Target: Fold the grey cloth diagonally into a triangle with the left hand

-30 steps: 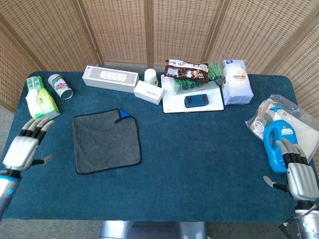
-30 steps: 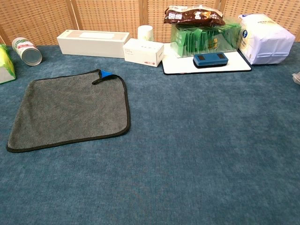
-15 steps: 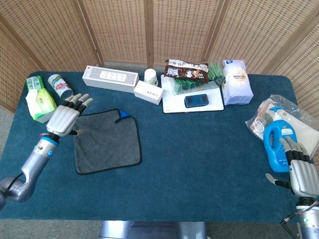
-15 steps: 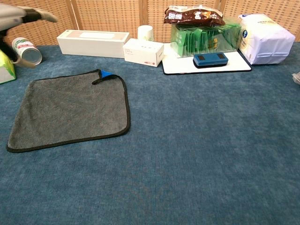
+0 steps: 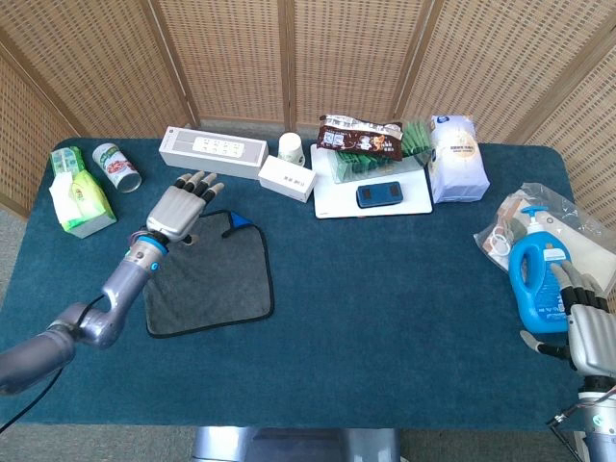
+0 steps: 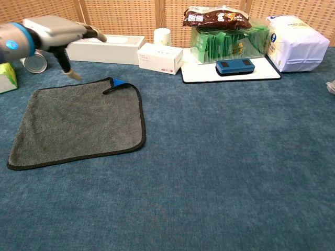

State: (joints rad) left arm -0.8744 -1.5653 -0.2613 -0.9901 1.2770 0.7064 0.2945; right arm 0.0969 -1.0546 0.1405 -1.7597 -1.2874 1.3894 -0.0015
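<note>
Below left hand [image 5: 179, 209], fingers [image 5: 200, 184] spread w/ nothing held, grey cloth [image 5: 207, 272] lies flat, untouched.

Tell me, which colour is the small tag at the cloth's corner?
The tag is blue, clearest in the chest view.

The square grey cloth with black edging [image 6: 78, 123] lies flat and unfolded under and just below my left hand [image 5: 181, 206], its far corner curled, showing blue.
</note>
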